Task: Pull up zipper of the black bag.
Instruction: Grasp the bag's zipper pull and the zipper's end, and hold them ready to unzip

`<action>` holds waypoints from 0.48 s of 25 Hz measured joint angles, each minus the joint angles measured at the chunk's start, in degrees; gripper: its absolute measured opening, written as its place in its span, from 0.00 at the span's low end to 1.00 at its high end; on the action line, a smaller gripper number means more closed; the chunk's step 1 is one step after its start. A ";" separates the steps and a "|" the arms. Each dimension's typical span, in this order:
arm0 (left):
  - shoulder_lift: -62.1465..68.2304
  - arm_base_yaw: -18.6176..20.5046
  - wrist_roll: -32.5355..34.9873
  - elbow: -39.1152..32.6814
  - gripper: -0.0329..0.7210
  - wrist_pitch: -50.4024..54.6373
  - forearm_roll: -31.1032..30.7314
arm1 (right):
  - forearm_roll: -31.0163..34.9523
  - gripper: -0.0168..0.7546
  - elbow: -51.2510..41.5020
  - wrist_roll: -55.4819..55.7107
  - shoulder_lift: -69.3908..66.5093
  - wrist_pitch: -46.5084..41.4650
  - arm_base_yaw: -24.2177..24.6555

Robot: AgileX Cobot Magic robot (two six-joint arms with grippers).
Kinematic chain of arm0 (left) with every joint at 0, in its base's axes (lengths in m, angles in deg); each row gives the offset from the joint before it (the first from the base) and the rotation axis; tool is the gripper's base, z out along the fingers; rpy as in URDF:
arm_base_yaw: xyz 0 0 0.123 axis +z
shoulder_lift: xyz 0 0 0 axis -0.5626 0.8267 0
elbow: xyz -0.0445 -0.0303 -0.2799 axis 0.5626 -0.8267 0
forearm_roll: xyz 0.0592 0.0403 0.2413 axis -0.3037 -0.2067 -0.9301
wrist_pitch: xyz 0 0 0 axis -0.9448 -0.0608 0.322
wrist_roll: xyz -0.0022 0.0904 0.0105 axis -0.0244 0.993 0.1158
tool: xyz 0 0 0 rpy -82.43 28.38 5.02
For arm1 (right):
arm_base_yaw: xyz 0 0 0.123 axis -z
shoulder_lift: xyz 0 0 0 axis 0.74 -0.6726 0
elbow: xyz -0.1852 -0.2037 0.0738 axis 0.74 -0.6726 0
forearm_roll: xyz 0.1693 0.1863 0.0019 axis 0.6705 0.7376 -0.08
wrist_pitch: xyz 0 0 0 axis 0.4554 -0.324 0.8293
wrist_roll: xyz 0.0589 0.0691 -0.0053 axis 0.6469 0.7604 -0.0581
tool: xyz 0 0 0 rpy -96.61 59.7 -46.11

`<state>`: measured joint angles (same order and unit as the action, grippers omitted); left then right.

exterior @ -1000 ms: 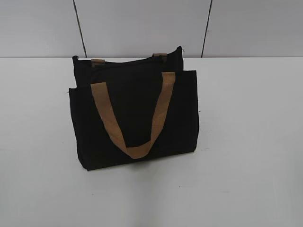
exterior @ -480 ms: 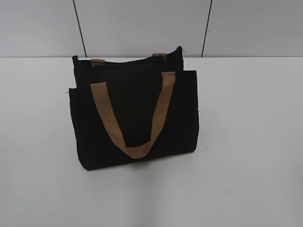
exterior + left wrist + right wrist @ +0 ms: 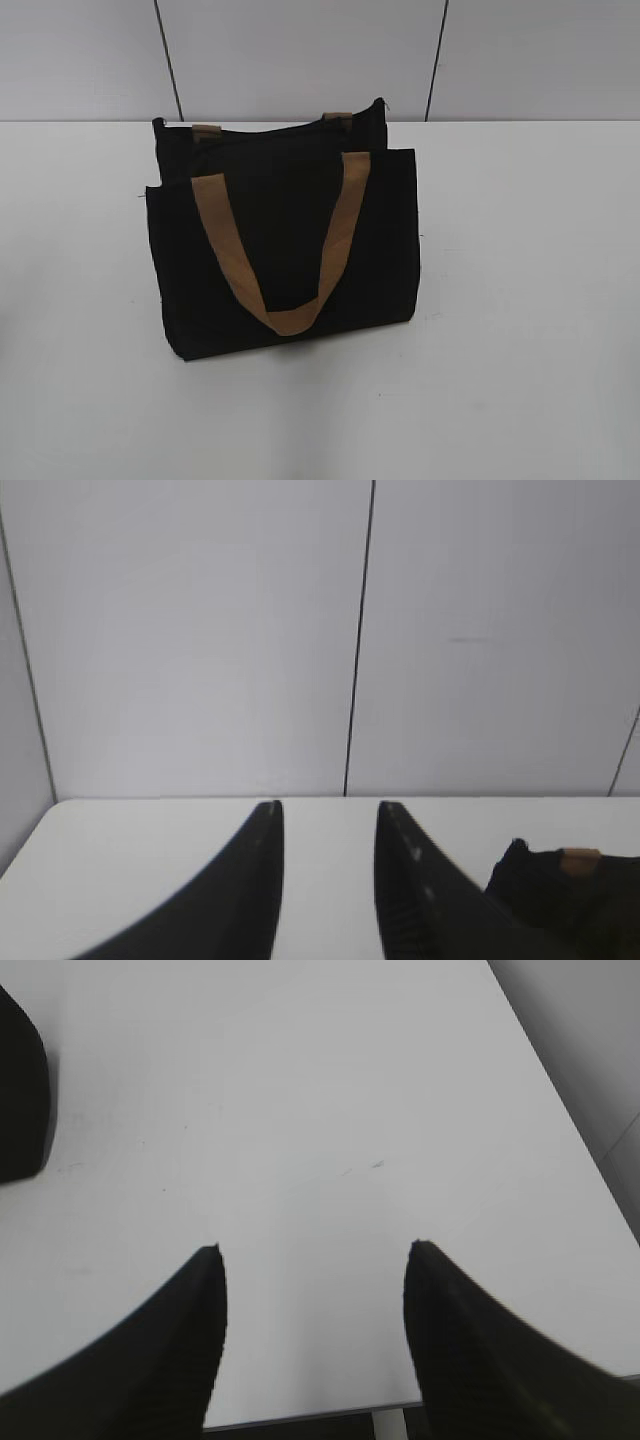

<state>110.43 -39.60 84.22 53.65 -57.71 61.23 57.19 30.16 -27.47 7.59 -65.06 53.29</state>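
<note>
The black bag (image 3: 290,250) stands upright on the white table (image 3: 520,300), with a tan handle (image 3: 285,250) hanging down its front pocket panel. The zipper pull is too small to make out along the top edge. Neither gripper shows in the exterior view. My left gripper (image 3: 328,808) is open and empty above the table, with a corner of the bag (image 3: 560,890) at its lower right. My right gripper (image 3: 315,1250) is open and empty over bare table, with the bag's edge (image 3: 20,1090) at the far left.
A grey panelled wall (image 3: 300,50) runs behind the table. The table's right edge (image 3: 590,1160) and front edge (image 3: 300,1415) show in the right wrist view.
</note>
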 joint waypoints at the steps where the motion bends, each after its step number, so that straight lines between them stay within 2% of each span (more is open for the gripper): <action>1: 1.32 -0.81 0.05 -1.89 0.36 -4.44 0.00 | 0.00 0.60 0.00 0.00 0.00 0.00 0.00; 6: 9.09 -4.12 -0.23 -12.71 0.37 -21.70 0.71 | 0.00 0.60 0.00 0.00 0.00 0.00 0.00; 12: 19.43 -5.02 -2.19 -14.71 0.37 -26.60 0.71 | 0.00 0.60 0.00 0.00 0.00 0.00 0.00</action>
<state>129.87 -44.61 82.03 38.94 -84.31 61.94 57.19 30.16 -27.47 7.59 -65.06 53.29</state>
